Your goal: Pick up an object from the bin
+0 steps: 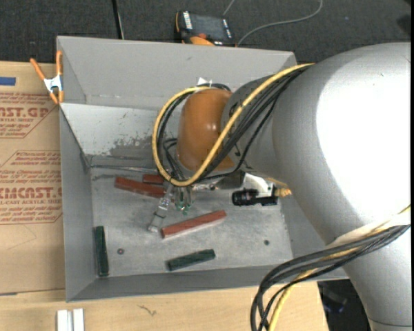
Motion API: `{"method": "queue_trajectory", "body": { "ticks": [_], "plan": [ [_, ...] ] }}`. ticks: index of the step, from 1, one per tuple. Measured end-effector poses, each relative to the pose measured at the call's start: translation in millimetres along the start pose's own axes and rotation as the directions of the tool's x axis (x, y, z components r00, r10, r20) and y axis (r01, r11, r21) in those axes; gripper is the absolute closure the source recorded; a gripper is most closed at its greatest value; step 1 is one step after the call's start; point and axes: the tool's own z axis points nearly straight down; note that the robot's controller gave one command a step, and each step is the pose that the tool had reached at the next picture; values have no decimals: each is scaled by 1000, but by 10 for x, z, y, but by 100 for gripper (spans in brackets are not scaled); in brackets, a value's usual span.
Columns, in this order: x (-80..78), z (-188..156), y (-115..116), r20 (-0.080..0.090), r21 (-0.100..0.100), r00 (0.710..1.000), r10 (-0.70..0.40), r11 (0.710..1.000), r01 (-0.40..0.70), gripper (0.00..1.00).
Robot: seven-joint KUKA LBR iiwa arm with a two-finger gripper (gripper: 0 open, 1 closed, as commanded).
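The tool (167, 212) sits low at the left end of the reddish-brown bar (196, 223) on the bin (124, 240) floor, likely placed to grasp it; how far open it is I cannot tell.

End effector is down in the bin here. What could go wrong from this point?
The end effector appears to sit by the left end of the reddish-brown bar, not over its middle, so a grasp there may let the bar swing or slip out. The other reddish bars lie close behind it and could get nudged.
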Motion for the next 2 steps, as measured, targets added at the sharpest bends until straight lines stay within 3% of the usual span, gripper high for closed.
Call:
{"method": "queue_trajectory", "body": {
  "ticks": [1, 2],
  "plan": [
    [-5, -5, 8, -3, 2, 1000, 0, 1000, 0, 0],
    [-10, -14, 9, -2, 2, 1000, 0, 1000, 0, 100]
  ]
}}
